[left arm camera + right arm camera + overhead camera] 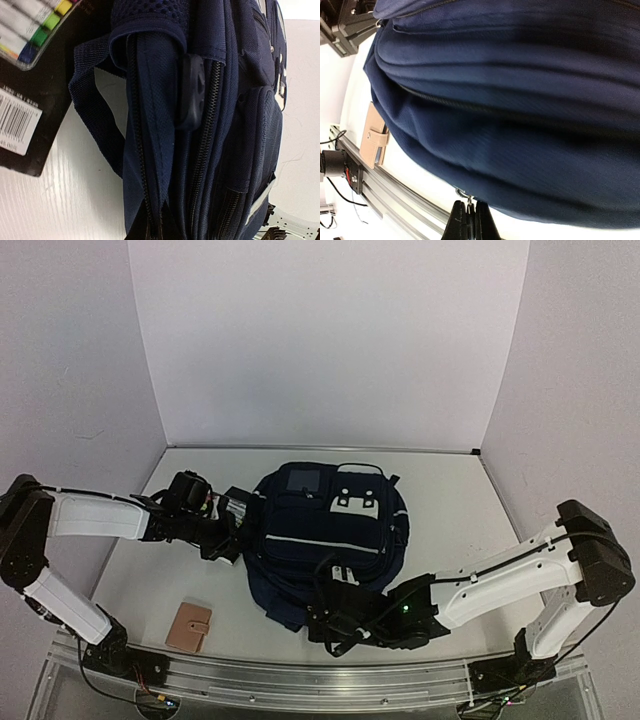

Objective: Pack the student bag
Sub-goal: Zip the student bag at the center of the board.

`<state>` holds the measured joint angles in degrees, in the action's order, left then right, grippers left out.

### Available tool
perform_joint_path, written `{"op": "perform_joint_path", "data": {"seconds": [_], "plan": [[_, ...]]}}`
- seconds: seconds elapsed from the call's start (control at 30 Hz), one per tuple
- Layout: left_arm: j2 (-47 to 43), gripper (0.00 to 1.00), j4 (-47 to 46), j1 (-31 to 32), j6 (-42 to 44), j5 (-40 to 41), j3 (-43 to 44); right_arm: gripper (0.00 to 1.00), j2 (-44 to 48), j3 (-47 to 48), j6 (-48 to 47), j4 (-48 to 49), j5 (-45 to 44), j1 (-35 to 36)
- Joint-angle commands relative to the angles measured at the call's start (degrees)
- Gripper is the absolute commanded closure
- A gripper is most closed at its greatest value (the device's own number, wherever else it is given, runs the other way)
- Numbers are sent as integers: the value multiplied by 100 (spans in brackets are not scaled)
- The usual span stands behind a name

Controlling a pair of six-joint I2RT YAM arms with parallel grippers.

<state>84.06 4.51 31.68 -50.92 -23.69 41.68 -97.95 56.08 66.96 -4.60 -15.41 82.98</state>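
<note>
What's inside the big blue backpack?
The backpack keeps its inside hidden behind navy fabric and zippers, so I cannot tell. A marker pack and a tan wallet are outside it.

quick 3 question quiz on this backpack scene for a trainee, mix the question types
1. True or false: the tan wallet lies inside the student bag.
2. What lies beside the bag, near the left gripper? A) marker pack B) water bottle C) notebook
3. Is the right gripper open or shut?
Key: 1 false, it lies on the table; 2 A; 3 shut.
</note>
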Motion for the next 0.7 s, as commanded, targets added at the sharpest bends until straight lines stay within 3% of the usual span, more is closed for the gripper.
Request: {"op": "perform_joint_path", "data": {"seconds": [0.0,0.3,0.37,0.47,0.5,0.67], "plan": [[429,100,-697,-485,815,597,922,100,129,-346,308,-794,190,167],[1518,98,-625,-943,1090,262,2254,100,-88,-441,271,-651,232,157],[1654,86,-585,-939,1044,-4,2464,100,-125,-284,84,-591,200,157],[1523,49,-591,-879,822,-113,2363,100,-286,72,-115,-546,123,148],[1398,42,-580,-821,754,-61,2223,100,-359,195,-151,-524,105,148],[383,23,-327,-294,357,596,1204,100,-734,772,-362,-387,56,143]]}}
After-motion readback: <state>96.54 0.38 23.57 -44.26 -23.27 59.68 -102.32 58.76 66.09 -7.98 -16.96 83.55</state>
